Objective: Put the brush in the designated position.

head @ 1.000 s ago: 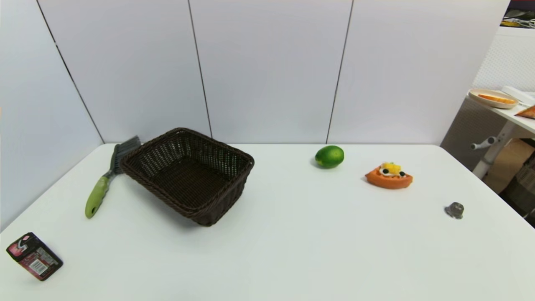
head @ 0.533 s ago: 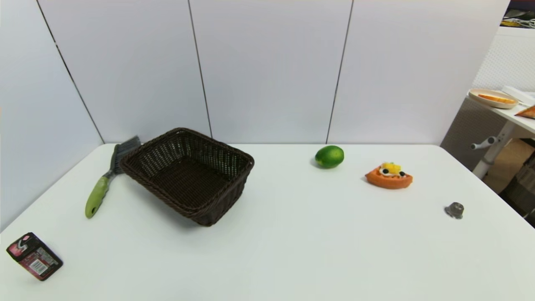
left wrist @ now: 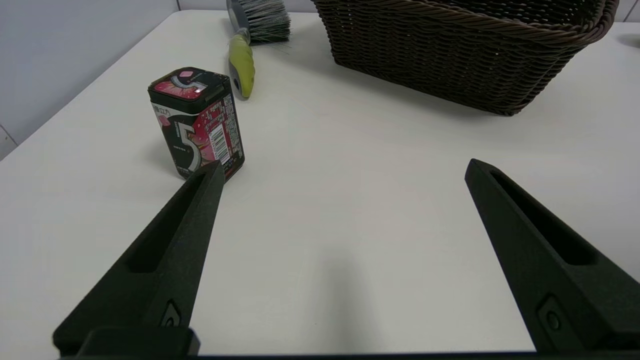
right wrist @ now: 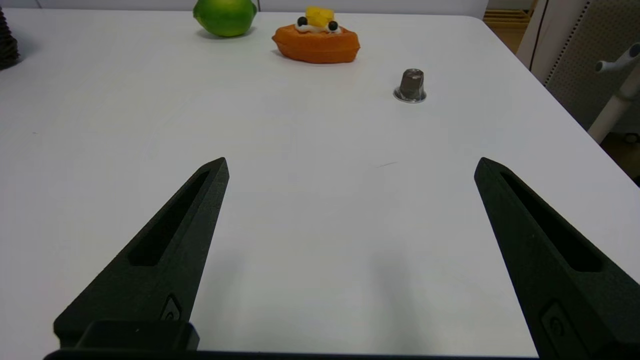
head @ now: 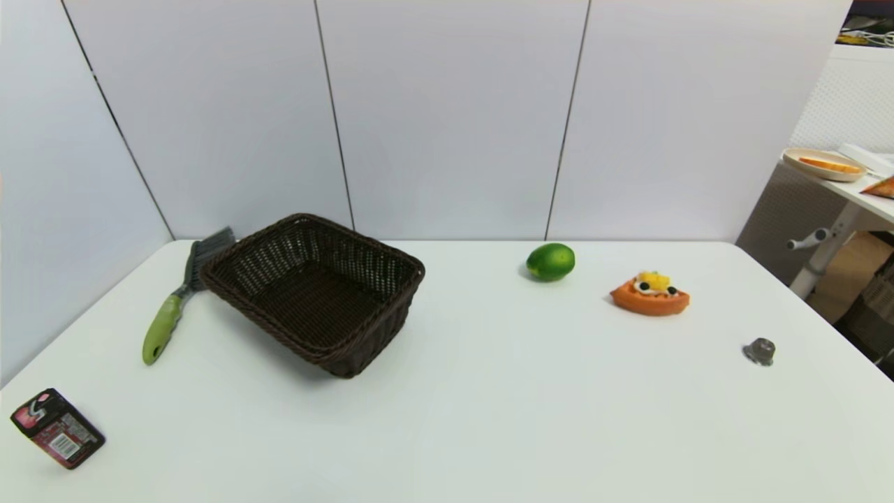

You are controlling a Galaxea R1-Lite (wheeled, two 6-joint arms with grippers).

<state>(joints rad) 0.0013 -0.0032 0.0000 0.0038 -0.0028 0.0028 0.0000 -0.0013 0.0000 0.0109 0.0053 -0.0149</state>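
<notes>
The brush (head: 183,290) is lying flat on the smooth white table (head: 489,419), at its far left, just beside the left wall of the wicker basket (head: 314,293). Its long axis is running from near-left to far-right: the rounded lime-green handle is pointing toward the robot and the table's left edge, while the grey plastic back and the fanned grey bristles are pointing toward the rear wall, with the bristle end sitting right by the basket's far left corner. Whether the bristles are touching the weave is not clear.

The basket is showing a dark brown, tightly woven rectangular body with a thick braided rim and nothing inside it. A small boxy gum container (head: 57,427), glossy black and red with a barcode, is standing upright near the front left edge, well apart from the handle tip. On the right half a round glossy lime (head: 550,261) is sitting toward the back, an orange wedge-shaped toy pastry (head: 650,294) with yellow and dark toppings is lying beside it, and a small grey metallic tapered capsule (head: 760,351) is standing nearer the right edge.

The left gripper (left wrist: 342,167) is hovering low over the front left of the table, its long black matte fingers spread wide and gripping nothing, the gum container just past one fingertip. The right gripper (right wrist: 350,165) is hovering likewise over the front right, fingers spread and bare.
</notes>
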